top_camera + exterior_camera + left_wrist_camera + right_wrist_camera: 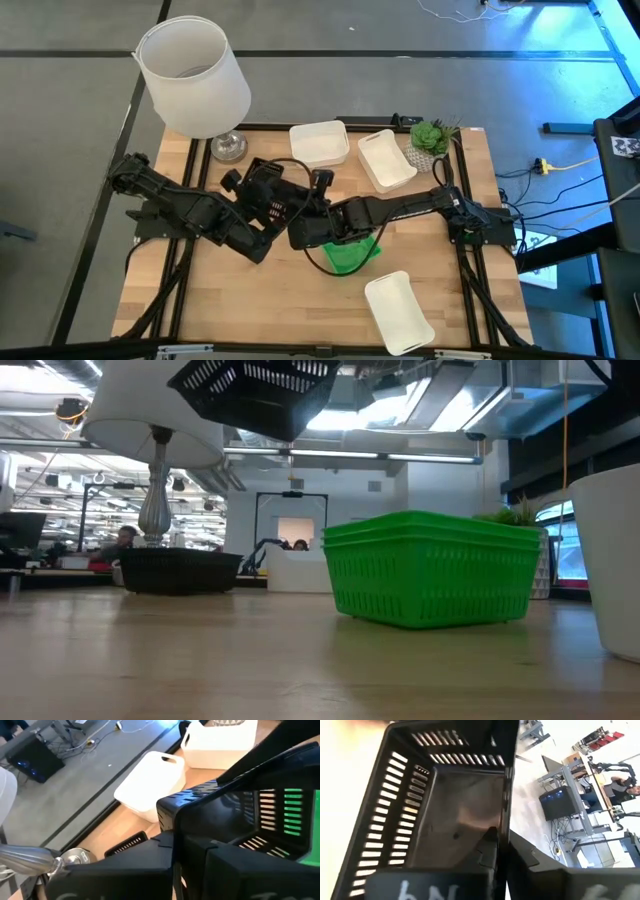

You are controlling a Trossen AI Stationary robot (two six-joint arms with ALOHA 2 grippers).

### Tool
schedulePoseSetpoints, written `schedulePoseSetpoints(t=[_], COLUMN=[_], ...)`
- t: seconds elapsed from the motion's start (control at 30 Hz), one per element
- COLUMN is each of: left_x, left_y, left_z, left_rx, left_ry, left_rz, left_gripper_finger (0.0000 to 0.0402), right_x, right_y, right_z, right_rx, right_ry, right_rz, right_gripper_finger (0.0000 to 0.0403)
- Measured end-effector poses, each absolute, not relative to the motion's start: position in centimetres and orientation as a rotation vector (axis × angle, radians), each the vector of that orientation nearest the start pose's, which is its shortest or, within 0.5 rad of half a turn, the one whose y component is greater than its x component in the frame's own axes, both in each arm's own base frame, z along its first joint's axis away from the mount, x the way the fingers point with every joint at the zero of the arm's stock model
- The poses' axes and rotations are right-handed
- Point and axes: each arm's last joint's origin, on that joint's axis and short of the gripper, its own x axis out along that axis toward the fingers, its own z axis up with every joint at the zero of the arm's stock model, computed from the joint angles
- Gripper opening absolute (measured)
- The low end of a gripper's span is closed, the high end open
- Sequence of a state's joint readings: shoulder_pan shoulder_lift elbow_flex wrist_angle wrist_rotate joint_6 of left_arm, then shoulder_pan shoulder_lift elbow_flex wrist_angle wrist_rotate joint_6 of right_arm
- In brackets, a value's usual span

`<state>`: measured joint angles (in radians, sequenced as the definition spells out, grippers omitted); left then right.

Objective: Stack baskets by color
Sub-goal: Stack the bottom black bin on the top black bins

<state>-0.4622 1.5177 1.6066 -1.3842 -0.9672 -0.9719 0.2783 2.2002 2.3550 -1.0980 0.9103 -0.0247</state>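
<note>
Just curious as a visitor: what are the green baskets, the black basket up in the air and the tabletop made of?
The green baskets look like moulded plastic, slightly glossy, with even rows of slots in the walls. The black basket looks like the same slotted plastic, with a dull sheen on its floor. The tabletop appears to be pale wood: plank seams and grain show, though it could be laminate.

— Home or workplace?
— A lab in an open office hall: exposed ceiling ducts [420,400], strip lighting, desks with computers [560,802], cables [560,165] across grey floor.
— And the table [300,300]?
— Wooden, in a black metal frame.
</note>
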Motion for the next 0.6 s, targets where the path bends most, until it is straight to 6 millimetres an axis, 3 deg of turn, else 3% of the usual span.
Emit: schedulePoseSetpoints(t=[0.33, 0.6], left_x=[25.0, 25.0], left_y=[-9.9, -8.8], left_z=[36.7, 36.4], left_rx=[-0.032, -0.066], left_ry=[0.679, 0.724], left_rz=[0.793, 0.838], left_gripper_finger=[0.0001, 0.0], right_x=[44.8, 44.1], right_y=[10.5, 12.5], right_z=[34.4, 34.8], right_rx=[-0.621, -0.676], right_ry=[0.836, 0.805], right_rz=[-0.491, -0.49], right_gripper_finger=[0.0075, 0.0116])
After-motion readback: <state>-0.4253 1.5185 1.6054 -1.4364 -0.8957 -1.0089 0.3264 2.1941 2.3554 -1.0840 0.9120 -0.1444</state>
